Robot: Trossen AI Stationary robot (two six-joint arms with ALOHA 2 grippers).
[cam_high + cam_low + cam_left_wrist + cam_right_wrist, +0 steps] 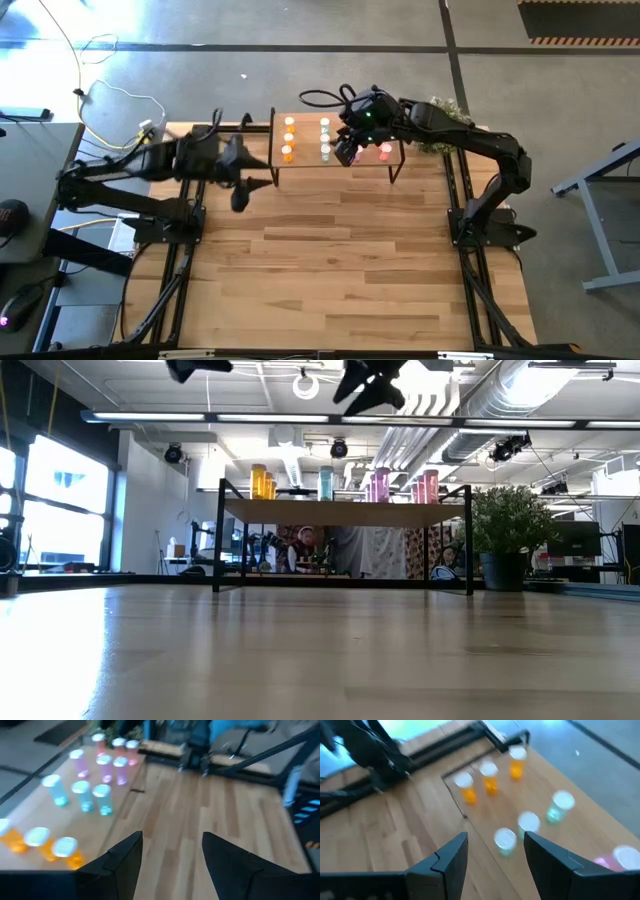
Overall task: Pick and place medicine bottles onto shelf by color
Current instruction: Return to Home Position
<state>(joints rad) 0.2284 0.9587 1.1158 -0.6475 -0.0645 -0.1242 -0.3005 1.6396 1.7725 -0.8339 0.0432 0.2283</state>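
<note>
The shelf (335, 160), a small light-wood board on black legs, stands at the table's far middle. The medicine bottles stand upright on it in groups by color: orange (289, 137) at its left end, pale green (325, 138) in the middle, pink (385, 151) toward the right. The low view shows the same rows, orange (262, 482), green (326, 482) and pink (380, 484). My left gripper (172, 865) is open and empty, off the shelf's left end (262, 172). My right gripper (495, 862) is open and empty, above the shelf between green and pink (350, 152).
A potted plant (445, 110) stands at the table's far right, beside the shelf. Loose cables (120, 100) lie off the far left corner. Bare wooden tabletop (330, 260) stretches in front of the shelf. A person (305, 545) shows in the room beyond.
</note>
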